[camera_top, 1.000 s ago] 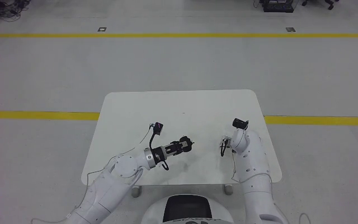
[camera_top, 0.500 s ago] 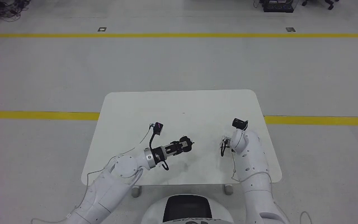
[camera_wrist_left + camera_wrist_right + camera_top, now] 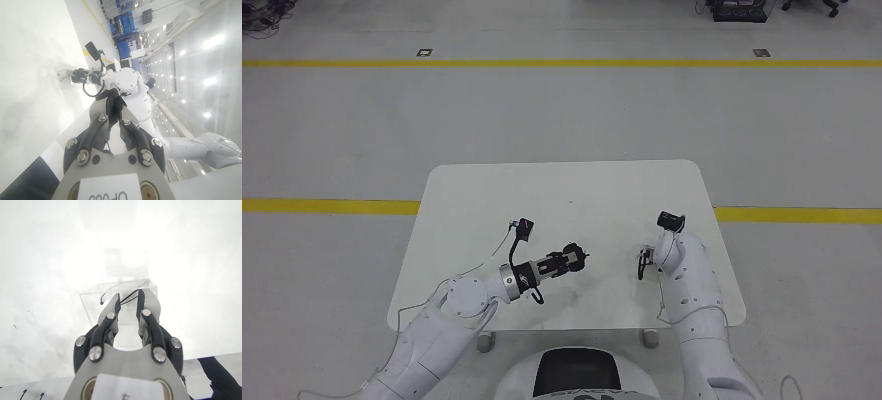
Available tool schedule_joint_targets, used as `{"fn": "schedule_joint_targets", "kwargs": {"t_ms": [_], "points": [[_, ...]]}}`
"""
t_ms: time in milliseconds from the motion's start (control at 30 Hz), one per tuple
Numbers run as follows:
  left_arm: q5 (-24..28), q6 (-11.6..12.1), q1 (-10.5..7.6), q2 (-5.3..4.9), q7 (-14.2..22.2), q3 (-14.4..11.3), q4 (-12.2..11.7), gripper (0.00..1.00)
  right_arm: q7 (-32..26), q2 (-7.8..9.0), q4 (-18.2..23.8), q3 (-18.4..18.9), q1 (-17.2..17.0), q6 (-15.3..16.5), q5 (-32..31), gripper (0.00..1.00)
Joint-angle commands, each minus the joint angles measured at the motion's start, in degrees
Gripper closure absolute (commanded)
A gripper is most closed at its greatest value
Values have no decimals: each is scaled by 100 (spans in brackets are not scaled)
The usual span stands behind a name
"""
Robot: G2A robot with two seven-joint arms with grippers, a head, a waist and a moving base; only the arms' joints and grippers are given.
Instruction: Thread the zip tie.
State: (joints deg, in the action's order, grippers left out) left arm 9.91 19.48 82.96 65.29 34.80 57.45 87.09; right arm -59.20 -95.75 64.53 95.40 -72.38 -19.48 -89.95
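A large lab hall: yellow floor lines [image 3: 542,63], white table [image 3: 572,190], rows of ceiling lights [image 3: 207,43].

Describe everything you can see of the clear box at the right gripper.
The clear box looks like transparent hard plastic, square-cornered with thin walls. It stands upright on the white table. Thin black zip ties lie inside it, one curling up near a wall. The right gripper hangs over it, open, with its fingertips about at the rim; whether they touch the box cannot be told.
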Motion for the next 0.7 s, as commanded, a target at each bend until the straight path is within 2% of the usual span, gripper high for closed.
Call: {"fn": "schedule_joint_targets", "kwargs": {"t_ms": [0, 267, 500, 667], "points": [[0, 0, 0, 0, 0, 0, 0, 100, 8, 11, -61, -9, 33, 0, 0, 78], [0, 0, 0, 0, 0, 0, 0, 100, 6, 51, -341, -30, 209, 0, 0, 80], [0, 0, 0, 0, 0, 0, 0, 100, 42, 64, -375, -37, 232, 0, 0, 99], [0, 0, 0, 0, 0, 0, 0, 100, 25, 56, -171, -9, 107, 0, 0, 100]]}}
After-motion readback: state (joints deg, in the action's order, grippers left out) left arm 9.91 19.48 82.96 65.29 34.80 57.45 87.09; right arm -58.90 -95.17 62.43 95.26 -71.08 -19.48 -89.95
